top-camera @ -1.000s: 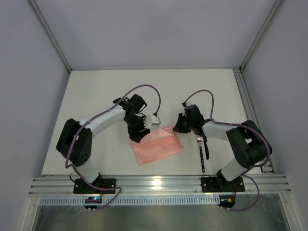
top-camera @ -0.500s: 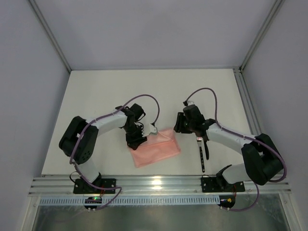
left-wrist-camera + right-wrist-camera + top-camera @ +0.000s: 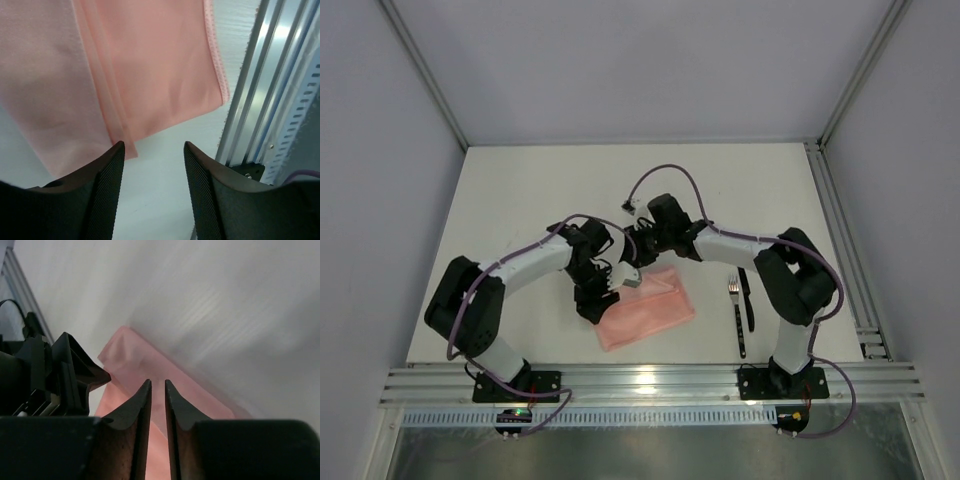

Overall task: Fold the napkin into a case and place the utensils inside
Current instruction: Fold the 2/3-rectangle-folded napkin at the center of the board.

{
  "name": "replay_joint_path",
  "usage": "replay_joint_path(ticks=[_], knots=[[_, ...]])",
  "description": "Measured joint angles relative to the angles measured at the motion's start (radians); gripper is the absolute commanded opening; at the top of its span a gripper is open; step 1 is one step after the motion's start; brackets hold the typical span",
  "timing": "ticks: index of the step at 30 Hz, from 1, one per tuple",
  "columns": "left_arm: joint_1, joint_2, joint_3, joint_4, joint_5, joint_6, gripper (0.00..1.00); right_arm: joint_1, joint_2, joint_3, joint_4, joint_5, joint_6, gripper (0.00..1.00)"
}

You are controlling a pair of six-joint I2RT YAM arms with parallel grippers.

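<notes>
Your folded napkin (image 3: 650, 310) lies flat on the white table (image 3: 520, 200), between the two arms and towards the near edge, with its long side slanting up to the right. In the left wrist view it shows as layered salmon-pink cloth: a narrow folded strip runs down its middle, and a stitched hem runs along the side nearest the aluminium rail (image 3: 260, 100).

Your left gripper (image 3: 153, 150) is released. Its two ribbed fingers stand well apart, with bare table between the tips and no cloth in the gap (one fingertip sits right at the napkin's near corner, though you cannot tell whether it touches). From above, it sits at the napkin's left end.

Your right arm reaches across to the left, so the right gripper (image 3: 157, 390) hangs over the far left corner of the napkin, close to the left gripper. Its fingers are drawn almost together with a thin slot between them. Pink cloth shows through that slot, but you cannot tell whether any of it is pinched. The view is blurred there.

The utensils lie off the cloth, side by side on the table to its right. They are a fork (image 3: 737, 320), with pale tines pointing away from you, and a dark knife (image 3: 749, 305) just beside it.
</notes>
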Motion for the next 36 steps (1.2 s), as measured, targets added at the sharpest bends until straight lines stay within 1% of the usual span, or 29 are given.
replay_joint_path(ticks=[2, 5, 8, 10, 12, 14, 16, 17, 19, 21, 23, 27, 30, 33, 36], knots=[[0.0, -0.029, 0.0, -0.05, 0.037, 0.013, 0.55, 0.01, 0.063, 0.035, 0.019, -0.093, -0.011, 0.14], [-0.011, -0.096, 0.007, -0.055, 0.095, 0.06, 0.55, 0.032, 0.128, 0.043, 0.024, -0.177, -0.029, 0.12], [-0.026, -0.154, 0.004, -0.066, 0.153, 0.108, 0.55, 0.048, 0.162, 0.014, 0.031, -0.219, -0.034, 0.12], [-0.031, -0.175, -0.007, -0.073, 0.188, 0.136, 0.57, 0.049, 0.162, -0.017, 0.042, -0.239, -0.033, 0.12], [-0.04, -0.19, -0.024, -0.077, 0.189, 0.154, 0.58, 0.048, 0.162, -0.033, 0.053, -0.251, -0.031, 0.11], [-0.071, -0.194, -0.045, -0.063, 0.158, 0.153, 0.59, 0.047, 0.162, -0.035, 0.054, -0.25, -0.035, 0.09], [-0.13, -0.193, -0.082, -0.022, 0.109, 0.146, 0.63, 0.044, 0.162, -0.035, 0.051, -0.242, -0.047, 0.08], [-0.159, -0.192, -0.1, -0.002, 0.087, 0.141, 0.69, 0.044, 0.162, -0.035, 0.045, -0.235, -0.055, 0.07], [-0.23, -0.189, -0.145, 0.048, 0.033, 0.124, 0.71, 0.043, 0.163, -0.035, 0.029, -0.227, -0.063, 0.06], [-0.29, -0.188, -0.185, 0.094, -0.023, 0.114, 0.75, 0.043, 0.171, -0.033, 0.012, -0.22, -0.072, 0.06], [-0.329, -0.188, -0.219, 0.144, -0.077, 0.104, 0.75, 0.042, 0.19, -0.028, 0.008, -0.23, -0.073, 0.06], [-0.37, -0.188, -0.266, 0.227, -0.158, 0.101, 0.76, 0.04, 0.195, -0.026, 0.013, -0.242, -0.069, 0.05], [-0.408, -0.2, -0.287, 0.273, -0.203, 0.105, 0.74, 0.04, 0.195, -0.026, 0.015, -0.242, -0.066, 0.05], [-0.452, -0.217, -0.316, 0.321, -0.244, 0.109, 0.69, 0.04, 0.195, -0.027, 0.016, -0.242, -0.064, 0.04], [-0.483, -0.24, -0.339, 0.357, -0.25, 0.109, 0.64, 0.04, 0.195, -0.027, 0.016, -0.241, -0.061, 0.04]])
